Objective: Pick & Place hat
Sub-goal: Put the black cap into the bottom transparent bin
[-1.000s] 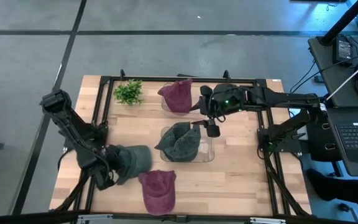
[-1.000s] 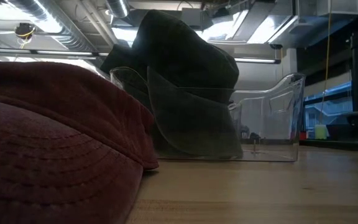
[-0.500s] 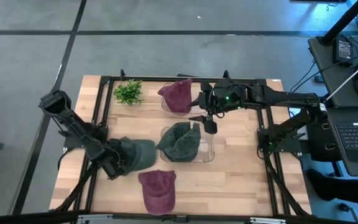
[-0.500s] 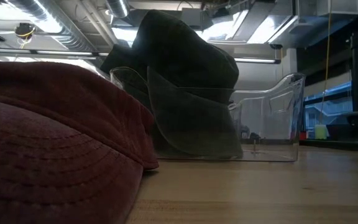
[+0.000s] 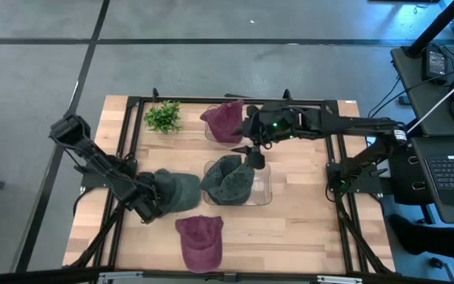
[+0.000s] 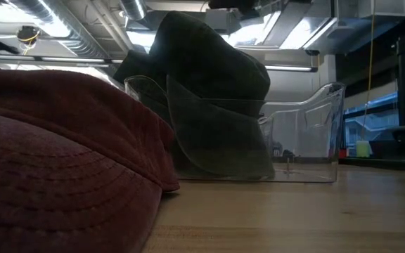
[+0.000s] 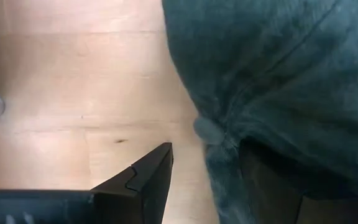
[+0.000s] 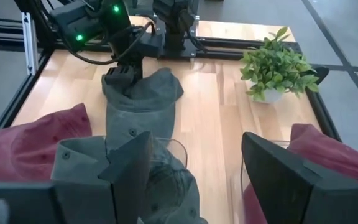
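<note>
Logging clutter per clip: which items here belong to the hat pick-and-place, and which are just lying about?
In the job:
green hat at the left hand
green hat in the clear bin
two maroon hats
right hand, open above the bin

Lying about:
small green plant

arms [image 5: 93,158]: dark, jointed | green leds | fingers [image 8: 129,165]: black, angular

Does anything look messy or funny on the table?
Yes. The green hat is crumpled into the clear bin and pokes out over its rim. Another green hat lies loose on the table with the left end effector at it. The right end effector hangs open above the bin.
</note>
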Tool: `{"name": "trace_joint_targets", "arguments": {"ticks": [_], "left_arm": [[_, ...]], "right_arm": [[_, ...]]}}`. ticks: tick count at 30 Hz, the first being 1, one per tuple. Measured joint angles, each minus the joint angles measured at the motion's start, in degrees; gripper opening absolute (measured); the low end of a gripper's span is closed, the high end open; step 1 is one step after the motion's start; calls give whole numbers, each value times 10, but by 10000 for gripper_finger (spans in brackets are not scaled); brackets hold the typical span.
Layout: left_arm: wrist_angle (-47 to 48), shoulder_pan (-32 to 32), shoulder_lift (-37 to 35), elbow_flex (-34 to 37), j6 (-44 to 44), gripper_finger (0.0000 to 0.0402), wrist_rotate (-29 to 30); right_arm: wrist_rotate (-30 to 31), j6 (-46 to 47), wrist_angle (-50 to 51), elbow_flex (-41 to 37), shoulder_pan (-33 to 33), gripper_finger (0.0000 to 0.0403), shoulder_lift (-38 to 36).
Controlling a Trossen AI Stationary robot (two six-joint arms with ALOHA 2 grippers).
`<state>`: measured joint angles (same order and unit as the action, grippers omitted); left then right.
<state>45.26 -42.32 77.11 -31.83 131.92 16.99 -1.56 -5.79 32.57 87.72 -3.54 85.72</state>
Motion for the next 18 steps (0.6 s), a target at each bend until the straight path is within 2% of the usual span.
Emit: {"name": "trace_joint_targets", "arguments": {"ticks": [4, 13, 18], "left_arm": [[4, -10, -24, -8, -2, 182, 37], [36, -2, -76, 6, -11, 182, 73], [-68, 23, -62, 64, -19, 182, 105]], "right_arm": [[0, 7, -2, 0, 0, 249, 7], [0, 10, -33, 0, -3, 249, 8], [0, 11, -33, 0, -3, 249, 8]]}}
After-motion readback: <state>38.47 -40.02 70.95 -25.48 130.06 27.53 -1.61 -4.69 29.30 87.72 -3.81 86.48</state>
